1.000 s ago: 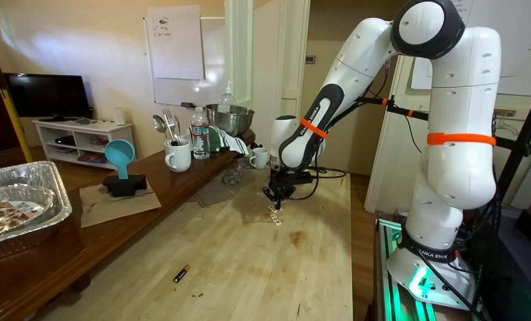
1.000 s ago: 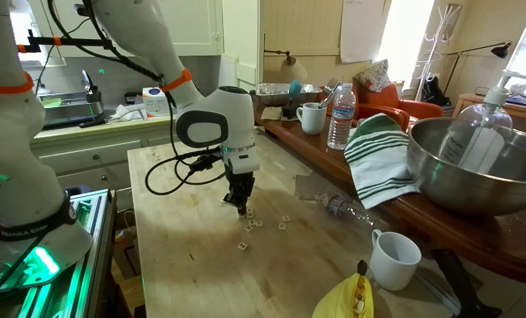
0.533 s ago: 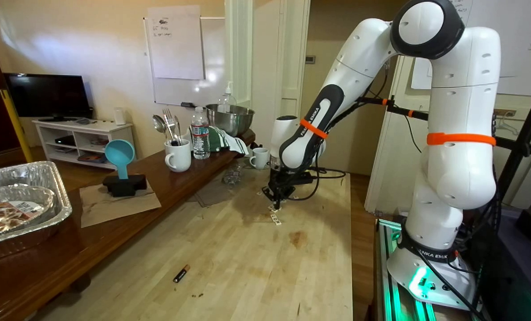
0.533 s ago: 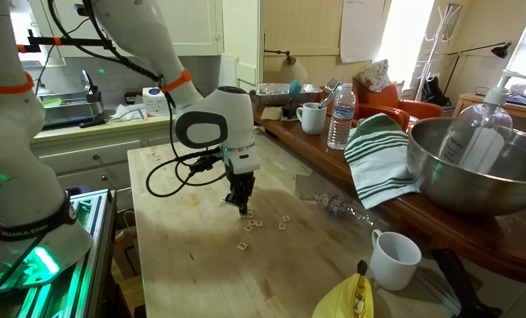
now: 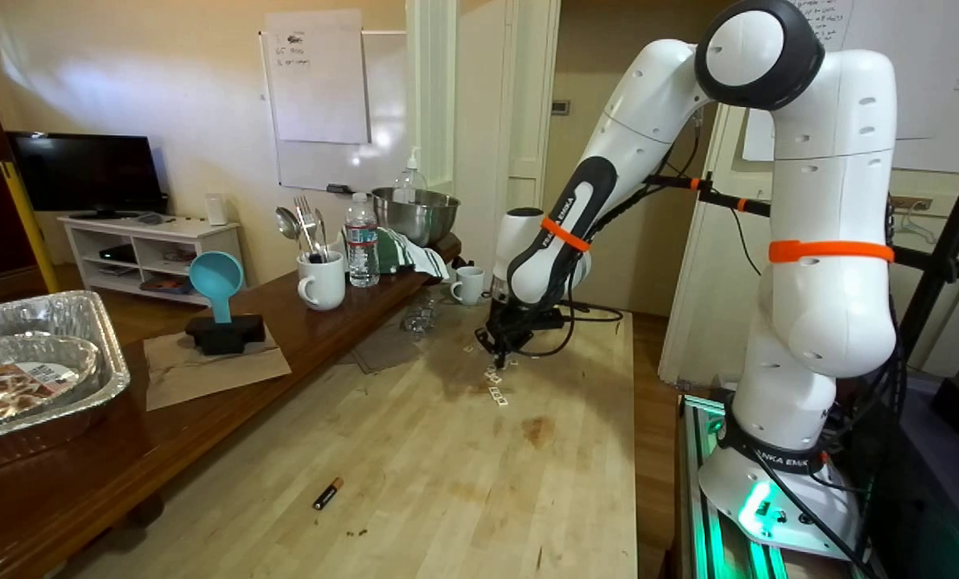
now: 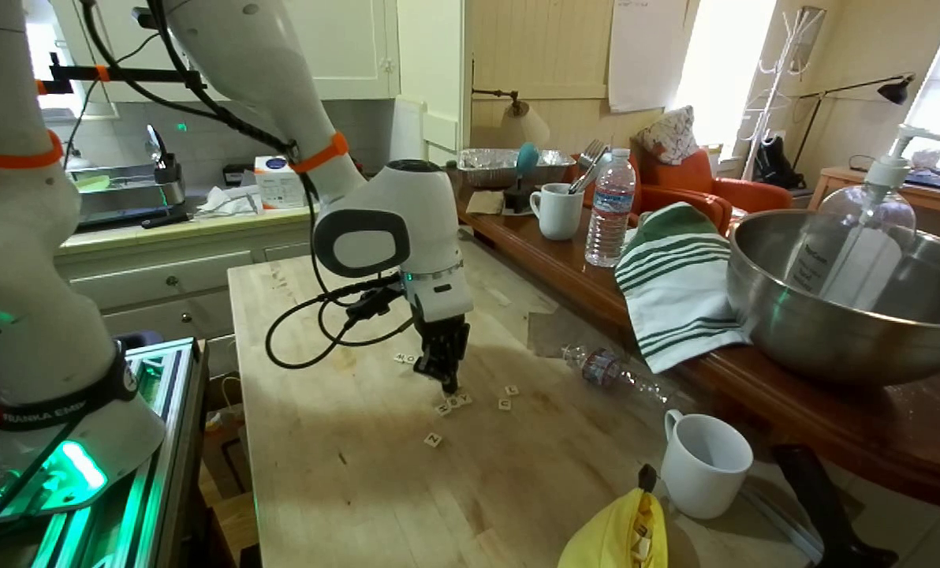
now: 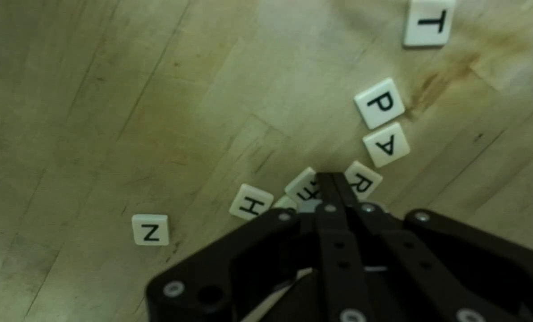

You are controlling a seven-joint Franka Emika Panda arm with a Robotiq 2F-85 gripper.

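Comparing with half a second earlier, the black metal two-finger gripper had moved right and slightly lower in an exterior view. Jaws were pressed together, nothing visible between them, tips pointing down into a cluster of flat white square letter tiles on the pale wooden tabletop. In the wrist view, the E tile lay just left of the jaws, the R tile just right; couldn't tell whether they touched. The H tile sat further left; the A tile and P tile lay upper right, near each other. Tiles by the tips looked slightly shifted; the N tile, off by itself, had stayed put. Also unchanged: black-and-copper cylindrical battery, clear plastic bottle on its side, yellow fabric pouch, upright white ceramic mug near the pouch.
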